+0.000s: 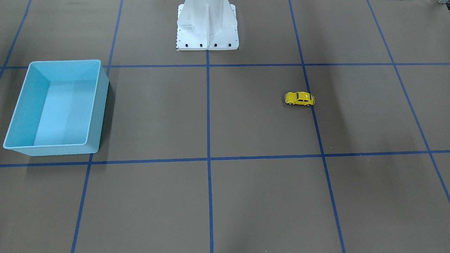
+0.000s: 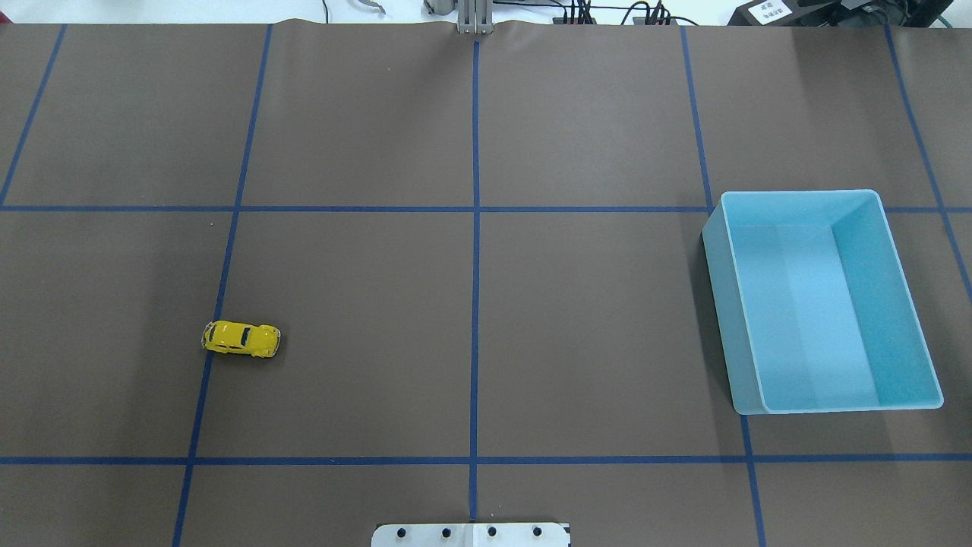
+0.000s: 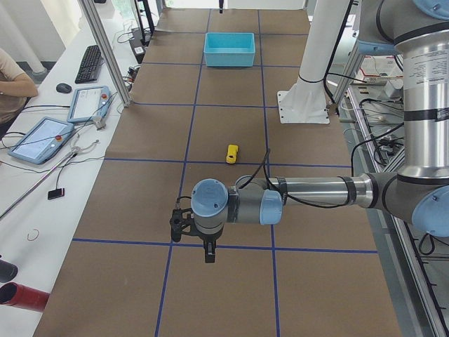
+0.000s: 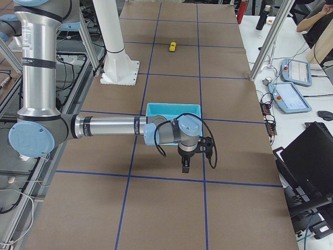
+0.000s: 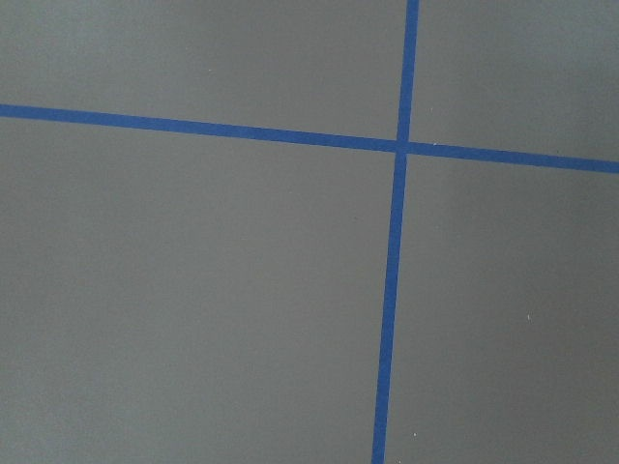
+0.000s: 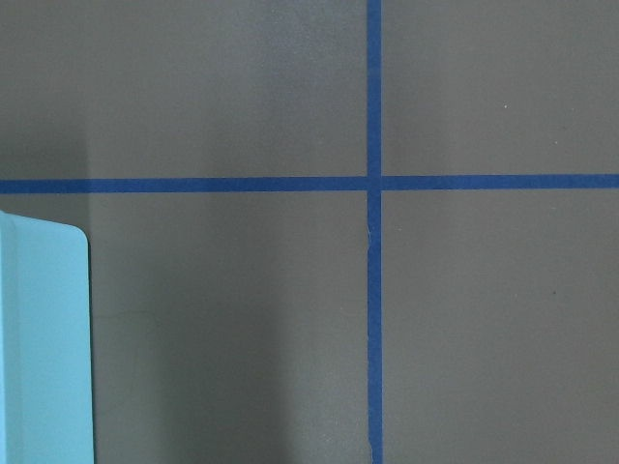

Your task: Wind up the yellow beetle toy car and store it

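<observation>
A brown paper-covered table [image 2: 364, 304] gridded with blue tape carries the tiny glossy yellow beetle toy car [image 2: 241, 339], on its wheels, well apart from the left gripper [image 3: 208, 256]; the right gripper [image 4: 185, 167] hangs near a rectangular light blue plastic bin [image 2: 725, 304]; both grippers are wide open

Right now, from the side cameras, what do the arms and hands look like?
The left arm and right arm are silver tubes with light blue joint caps. A black cable loops past each wrist. The left hand and right hand are small and black. I can read no markings.
</observation>
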`<state>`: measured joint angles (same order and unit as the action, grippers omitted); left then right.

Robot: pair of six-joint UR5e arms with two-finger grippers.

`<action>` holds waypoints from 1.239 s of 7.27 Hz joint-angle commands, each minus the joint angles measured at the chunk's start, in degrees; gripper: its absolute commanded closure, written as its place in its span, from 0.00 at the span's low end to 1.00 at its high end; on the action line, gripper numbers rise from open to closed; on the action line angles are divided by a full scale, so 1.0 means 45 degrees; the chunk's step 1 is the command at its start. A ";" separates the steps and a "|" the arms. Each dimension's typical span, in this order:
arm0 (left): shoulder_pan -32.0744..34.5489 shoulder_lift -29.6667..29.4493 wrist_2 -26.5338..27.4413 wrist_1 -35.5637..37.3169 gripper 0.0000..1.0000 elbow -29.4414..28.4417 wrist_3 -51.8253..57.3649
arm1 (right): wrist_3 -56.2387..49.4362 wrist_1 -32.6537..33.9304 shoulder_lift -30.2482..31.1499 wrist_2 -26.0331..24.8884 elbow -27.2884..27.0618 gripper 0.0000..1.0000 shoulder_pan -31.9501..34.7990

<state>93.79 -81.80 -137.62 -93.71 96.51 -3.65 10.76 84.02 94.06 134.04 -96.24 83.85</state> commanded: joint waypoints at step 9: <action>-0.3412 -0.0688 -0.0082 -0.1534 0.00 0.1284 0.0069 | -0.0066 0.0059 0.0134 0.0000 0.0040 0.00 0.0000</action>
<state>82.99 -84.04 -138.15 -97.47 100.44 -3.41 10.46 84.35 94.69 134.03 -96.00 83.81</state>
